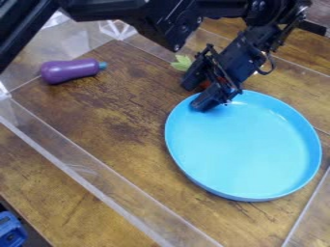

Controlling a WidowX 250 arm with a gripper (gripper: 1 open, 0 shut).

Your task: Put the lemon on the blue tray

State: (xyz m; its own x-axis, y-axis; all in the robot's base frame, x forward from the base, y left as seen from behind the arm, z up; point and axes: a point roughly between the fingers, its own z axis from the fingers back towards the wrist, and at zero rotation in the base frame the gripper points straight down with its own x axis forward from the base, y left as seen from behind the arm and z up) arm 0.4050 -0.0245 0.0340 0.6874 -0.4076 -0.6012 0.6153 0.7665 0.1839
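The gripper (214,96) hangs low at the far rim of the blue tray (245,145) — a good spot, I think, to let something drop. Something red with a green leafy top peeks out behind the arm, not on the tray. I cannot tell how wide the jaws are. An eggplant (69,69) lies on the worktop (103,125), well apart.

Eggplant (71,69) far left; gripper (213,96) at tray (245,150) rim.
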